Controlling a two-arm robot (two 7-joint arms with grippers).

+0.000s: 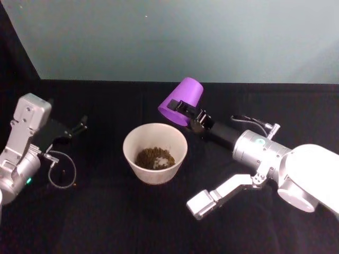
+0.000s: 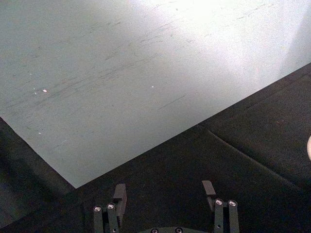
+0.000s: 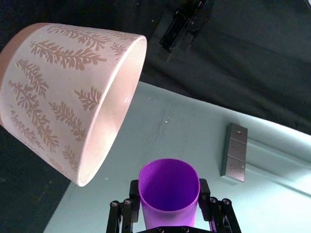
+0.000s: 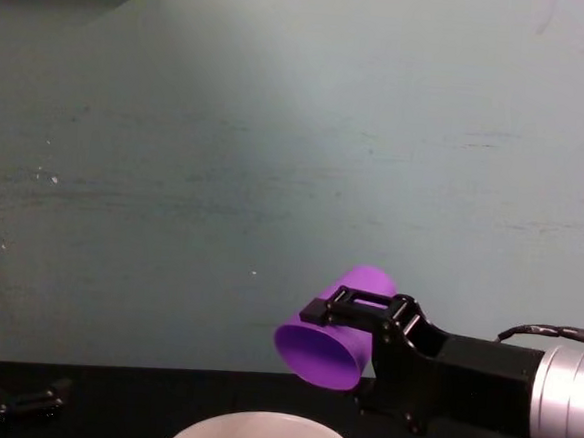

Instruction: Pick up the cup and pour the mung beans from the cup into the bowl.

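While the right tool [image 1: 189, 110] clamps the cup [image 1: 181, 97] across its body, one finger on each side, the cup hangs in the air above the far right rim of the bowl [image 1: 159, 177], tipped with its mouth facing down toward the bowl. From the right wrist, the cup's inside shows bare purple. At the bottom of the bowl lies a heap of mung beans [image 1: 154, 157]. Under the bowl is the table [image 1: 106, 227]. Well apart to the left of the bowl, the left tool [image 1: 78, 127] sits with fingers spread, holding nothing
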